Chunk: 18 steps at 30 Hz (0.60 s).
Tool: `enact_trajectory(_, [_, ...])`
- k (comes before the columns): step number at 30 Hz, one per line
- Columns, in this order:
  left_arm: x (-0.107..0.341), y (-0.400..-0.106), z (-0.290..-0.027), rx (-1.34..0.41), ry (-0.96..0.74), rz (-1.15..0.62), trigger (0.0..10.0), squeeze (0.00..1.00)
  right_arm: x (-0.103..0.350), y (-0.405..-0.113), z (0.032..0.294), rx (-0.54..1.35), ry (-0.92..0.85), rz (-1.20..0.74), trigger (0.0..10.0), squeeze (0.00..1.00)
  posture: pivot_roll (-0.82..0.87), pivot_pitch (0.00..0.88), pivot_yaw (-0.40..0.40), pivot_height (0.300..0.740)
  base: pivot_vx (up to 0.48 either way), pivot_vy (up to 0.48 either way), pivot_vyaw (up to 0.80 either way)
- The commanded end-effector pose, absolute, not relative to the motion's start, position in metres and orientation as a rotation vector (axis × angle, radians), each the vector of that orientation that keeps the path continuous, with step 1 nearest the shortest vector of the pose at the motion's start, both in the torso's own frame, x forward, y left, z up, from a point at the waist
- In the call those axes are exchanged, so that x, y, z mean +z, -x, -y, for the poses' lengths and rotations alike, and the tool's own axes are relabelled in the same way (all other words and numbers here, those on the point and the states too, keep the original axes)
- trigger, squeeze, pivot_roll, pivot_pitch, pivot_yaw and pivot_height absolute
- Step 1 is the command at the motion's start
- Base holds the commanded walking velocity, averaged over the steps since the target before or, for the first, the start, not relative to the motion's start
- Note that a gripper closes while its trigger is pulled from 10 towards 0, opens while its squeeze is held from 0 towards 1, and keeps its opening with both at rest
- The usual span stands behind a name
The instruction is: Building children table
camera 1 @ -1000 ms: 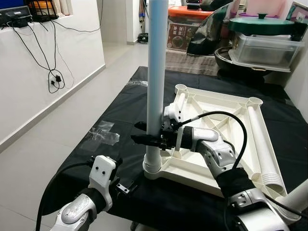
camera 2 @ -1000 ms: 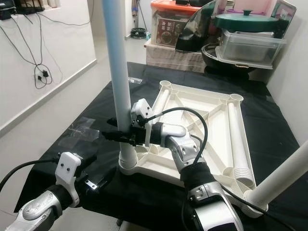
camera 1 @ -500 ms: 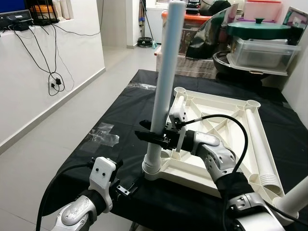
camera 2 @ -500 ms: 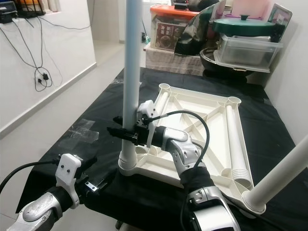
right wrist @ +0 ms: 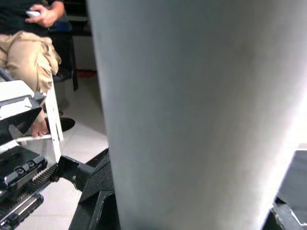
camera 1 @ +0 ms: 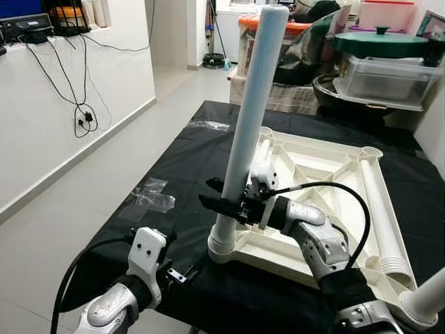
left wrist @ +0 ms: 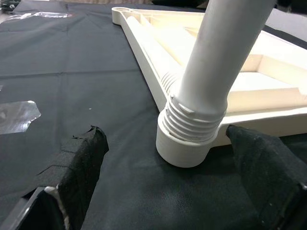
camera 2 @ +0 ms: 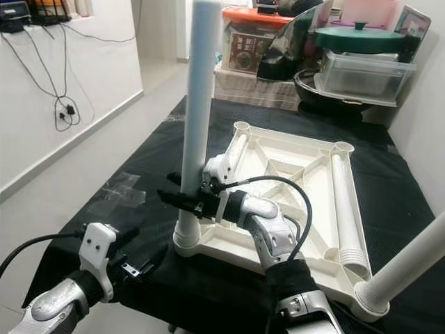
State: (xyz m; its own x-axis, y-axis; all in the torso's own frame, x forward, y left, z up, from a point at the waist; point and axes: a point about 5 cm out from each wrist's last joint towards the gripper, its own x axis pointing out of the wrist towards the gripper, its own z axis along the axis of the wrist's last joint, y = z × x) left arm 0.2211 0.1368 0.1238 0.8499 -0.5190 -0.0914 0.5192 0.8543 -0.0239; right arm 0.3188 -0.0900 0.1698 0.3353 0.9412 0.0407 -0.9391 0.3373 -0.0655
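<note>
Left eye view puts the white table leg [camera 1: 249, 132] at the near left corner of the upturned white tabletop [camera 1: 327, 174], seated in its round corner socket [camera 1: 224, 245] and leaning slightly toward the far right. The leg is a smooth matte tube; in the left wrist view its lower end shows coarse screw threads [left wrist: 197, 125] just above the socket rim. The right gripper [camera 1: 224, 202] clamps the leg low down, its two black fingers closed around the tube from the right, with a black cable looping back over the silver forearm. The left gripper [left wrist: 170, 158] sits low at the near edge of the cloth, its padded fingers [left wrist: 88, 158] spread wide apart on either side of the socket, touching nothing.

The tabletop is ribbed moulded plastic with diagonal braces, lying on a black cloth [camera 1: 174, 160]. A second leg [camera 1: 382, 209] lies inside it along the right edge, threaded end nearest. A third leg [camera 2: 407, 268] stands in the near right corner, cut off by the frame edge. Crumpled clear plastic wrap [camera 1: 149, 197] lies on the cloth to the left, another scrap [camera 1: 207, 125] farther back.

Beyond the cloth stand a clear storage tub [camera 1: 381, 78] under a green lid [camera 1: 381, 43], and a box with an orange lid [camera 2: 259, 17]. Cables [camera 1: 80, 111] hang on the white wall at left. The right wrist view is mostly blurred tube, with a seated person's leg [right wrist: 29, 48] behind.
</note>
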Motion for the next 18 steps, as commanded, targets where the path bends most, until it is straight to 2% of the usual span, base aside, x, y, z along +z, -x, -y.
enact_trajectory(1, [0.121, -0.221, -0.140, -0.542, -0.008, -0.118, 10.0, 0.00, 0.136, -0.308, 0.088, 1.292, 0.077, -0.093, 10.0, 0.00, 0.08, 0.000, -0.066, 0.740, 0.000, 0.000, 0.00])
enact_trajectory(7, [0.122, -0.221, -0.140, -0.536, -0.005, -0.114, 10.0, 0.00, 0.137, -0.312, 0.092, 1.418, 0.088, -0.168, 10.0, 0.00, 0.09, 0.000, -0.080, 0.740, 0.000, 0.000, 0.00])
enact_trajectory(14, [0.121, -0.219, -0.141, -0.530, -0.001, -0.116, 10.0, 0.00, 0.141, -0.318, 0.091, 1.472, 0.115, -0.191, 10.0, 0.00, 0.10, 0.000, -0.092, 0.740, 0.000, 0.000, 0.00])
enact_trajectory(18, [0.121, -0.217, -0.142, -0.509, 0.008, -0.118, 10.0, 0.00, 0.148, -0.324, 0.080, 1.523, 0.110, -0.183, 10.0, 0.00, 0.12, 0.000, -0.111, 0.740, 0.000, 0.000, 0.00])
